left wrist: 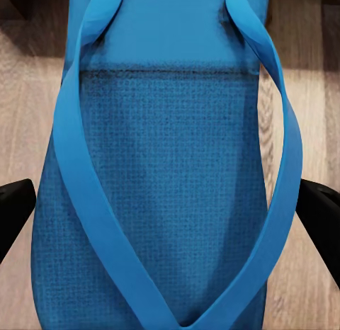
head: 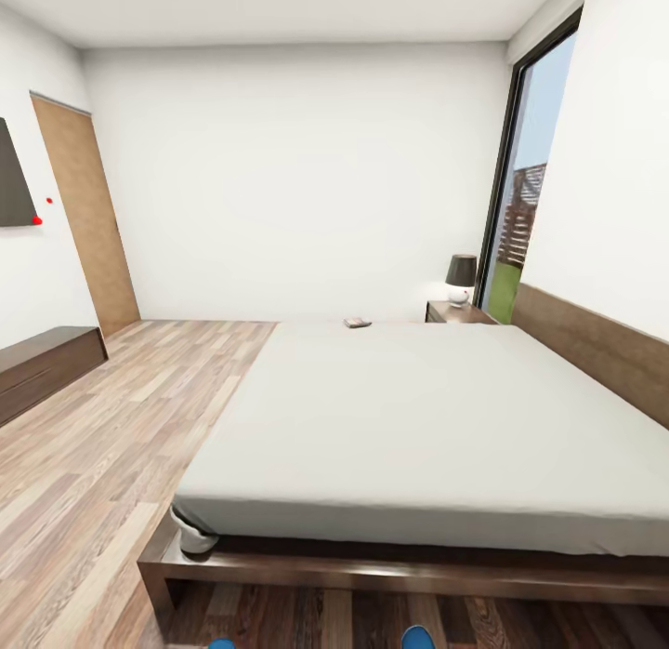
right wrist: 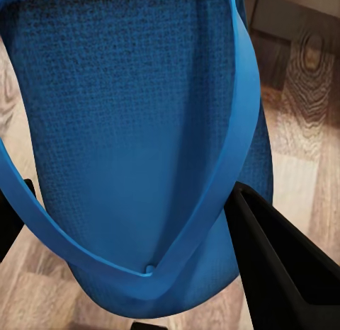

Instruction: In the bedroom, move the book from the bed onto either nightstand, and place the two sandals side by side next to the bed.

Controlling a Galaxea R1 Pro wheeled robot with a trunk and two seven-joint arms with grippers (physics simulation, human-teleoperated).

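blue sandal point(left wrist: 163, 202) between left gripper point(left wrist: 170, 217) fingers, another point(right wrist: 134, 146) between right gripper point(right wrist: 134, 238) fingers, grip unclear

Book point(head: 357, 323) lies on bed point(head: 437, 417); blue sandals point(left wrist: 166, 181) over floor.

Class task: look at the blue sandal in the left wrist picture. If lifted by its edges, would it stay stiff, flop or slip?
The sandal looks thin and flat, so it is probably light and may bend somewhat. Its woven-textured footbed suggests decent grip, not slipperiness. The narrow straps would likely flex if pinched.
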